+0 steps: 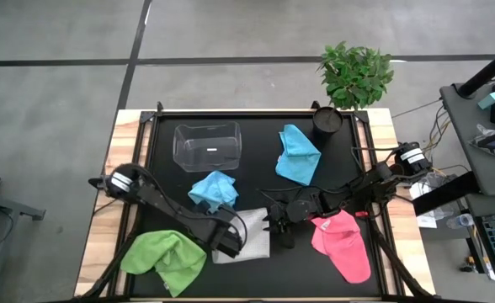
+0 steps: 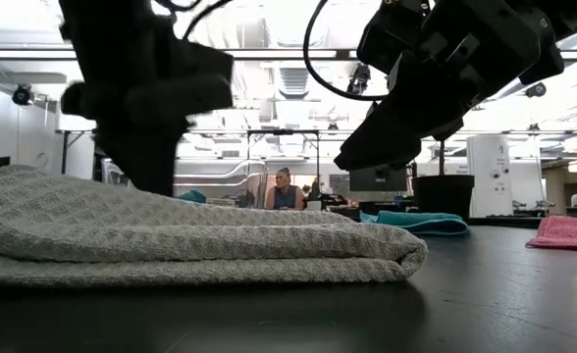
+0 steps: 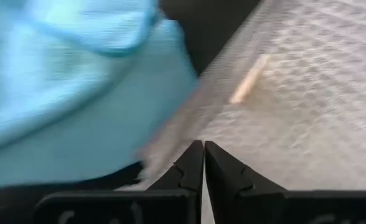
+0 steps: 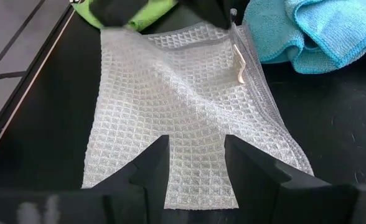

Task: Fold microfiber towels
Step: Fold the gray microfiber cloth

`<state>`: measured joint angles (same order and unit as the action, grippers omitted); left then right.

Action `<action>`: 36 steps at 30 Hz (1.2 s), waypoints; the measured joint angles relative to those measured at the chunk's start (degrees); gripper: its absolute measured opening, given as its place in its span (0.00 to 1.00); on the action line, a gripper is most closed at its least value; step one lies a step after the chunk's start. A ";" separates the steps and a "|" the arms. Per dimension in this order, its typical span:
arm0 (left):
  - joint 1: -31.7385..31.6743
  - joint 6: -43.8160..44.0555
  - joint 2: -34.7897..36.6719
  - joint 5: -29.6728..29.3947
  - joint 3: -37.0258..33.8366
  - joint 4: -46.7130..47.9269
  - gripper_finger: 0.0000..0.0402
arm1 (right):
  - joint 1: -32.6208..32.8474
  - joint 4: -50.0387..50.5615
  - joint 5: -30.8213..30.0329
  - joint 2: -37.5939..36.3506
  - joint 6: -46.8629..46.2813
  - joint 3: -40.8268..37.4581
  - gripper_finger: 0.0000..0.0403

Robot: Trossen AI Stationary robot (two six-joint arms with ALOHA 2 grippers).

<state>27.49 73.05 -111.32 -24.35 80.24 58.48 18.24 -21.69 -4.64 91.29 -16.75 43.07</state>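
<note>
While your left claw [image 1: 231, 244] is shut, empty, above the grey-white towel [image 1: 252, 236] and your right claw [image 1: 274, 220] hovers open, four towels lie unfolded.

Five small towels, one clear tub, one dark pot, one plant, two arms.

On the black worktop [image 1: 146, 147] lie two light blue towels, one crumpled near the middle [image 1: 213, 189] and one farther back [image 1: 298, 155]; one pale grey-white towel [image 1: 252, 239] at the front; one pink towel [image 1: 342, 244]; and one lime green towel [image 1: 164, 259]. One clear plastic tub [image 1: 207, 145] stands at the back, one dark round pot [image 1: 327, 121] at the back edge, one leafy plant [image 1: 356, 73] just beyond it. Two dark arms, each with one pincer: left pincer [image 3: 203, 163], right pincer [image 4: 195, 168]. One person [image 2: 286, 188] sits in the room behind.
</note>
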 joint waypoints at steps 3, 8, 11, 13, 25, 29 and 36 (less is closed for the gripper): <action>0.28 0.97 1.96 0.05 0.42 3.72 0.00 | 0.00 0.06 0.00 0.00 0.00 0.00 0.36; 0.42 1.75 4.54 1.57 -0.18 5.16 0.00 | 0.00 0.16 0.00 0.02 0.01 0.00 0.36; 0.52 4.70 4.50 1.41 -0.61 3.14 0.00 | 0.01 0.27 0.00 0.02 0.02 0.00 0.36; 0.52 4.68 4.54 1.35 -1.58 -0.87 0.00 | 0.00 0.35 0.00 0.02 -0.02 0.00 0.36; 0.30 4.96 4.48 1.85 -8.90 -13.97 0.24 | 0.02 0.26 0.02 0.02 0.10 -0.07 0.36; 0.00 7.14 4.47 2.89 -10.61 -14.90 0.31 | 0.02 0.19 0.02 0.02 0.20 -0.07 0.36; -0.12 4.90 4.39 2.94 -11.28 -19.54 0.32 | 0.00 0.19 0.01 0.02 0.22 -0.09 0.36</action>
<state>27.36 77.95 -106.94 -21.41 68.97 38.94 18.24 -21.50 -4.63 91.31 -16.53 42.98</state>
